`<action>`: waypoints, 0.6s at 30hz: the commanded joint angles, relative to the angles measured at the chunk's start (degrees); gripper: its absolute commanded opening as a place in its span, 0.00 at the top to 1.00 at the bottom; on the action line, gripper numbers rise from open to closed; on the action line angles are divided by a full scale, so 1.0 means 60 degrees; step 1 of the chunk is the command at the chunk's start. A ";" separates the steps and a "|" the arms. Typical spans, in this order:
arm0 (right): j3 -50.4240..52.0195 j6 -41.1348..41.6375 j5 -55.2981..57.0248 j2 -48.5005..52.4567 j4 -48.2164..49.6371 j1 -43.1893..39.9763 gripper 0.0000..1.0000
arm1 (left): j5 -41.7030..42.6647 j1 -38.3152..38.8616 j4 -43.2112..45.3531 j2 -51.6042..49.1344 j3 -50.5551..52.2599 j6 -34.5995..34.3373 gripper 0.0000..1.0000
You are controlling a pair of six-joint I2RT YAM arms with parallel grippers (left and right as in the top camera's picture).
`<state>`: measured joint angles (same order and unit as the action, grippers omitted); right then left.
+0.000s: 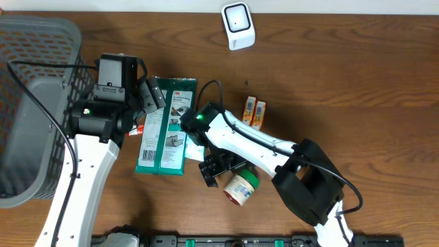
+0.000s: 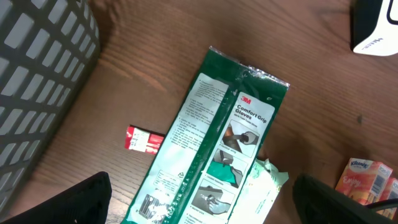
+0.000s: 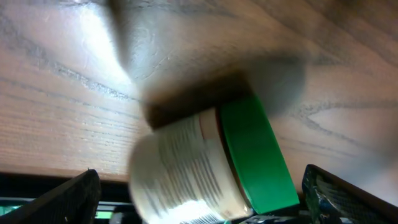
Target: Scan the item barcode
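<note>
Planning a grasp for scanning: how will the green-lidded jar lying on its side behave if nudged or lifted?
The jar lies on its side on the table, round-bodied, so a sideways nudge would probably roll it. It looks rigid, so it should keep its shape when gripped. Its glossy label may be slightly slippery.

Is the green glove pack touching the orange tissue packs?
Apart. The left wrist view shows a strip of bare table between the glove pack and the tissue packs.
</note>
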<state>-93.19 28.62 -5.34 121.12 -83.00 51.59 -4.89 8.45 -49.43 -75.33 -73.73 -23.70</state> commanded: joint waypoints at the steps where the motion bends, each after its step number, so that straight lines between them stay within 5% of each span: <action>1: -0.0124 0.0900 0.0131 -0.0219 -0.0007 -0.0313 0.01 | -0.0124 -0.0022 0.0004 0.0018 -0.0124 0.0153 0.07; 10: -0.0361 0.2546 0.0127 -0.2131 -0.0026 -0.2007 0.01 | -0.0124 -0.0022 0.0004 0.0018 -0.0124 0.0153 0.07; 18: 0.0364 0.5552 0.0135 -0.3537 -0.0153 -0.2579 0.01 | -0.0124 -0.0022 0.0004 0.0018 -0.0124 0.0153 0.07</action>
<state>-93.71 50.87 -4.69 101.51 -83.99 36.16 -4.89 8.45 -49.43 -75.33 -73.73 -23.70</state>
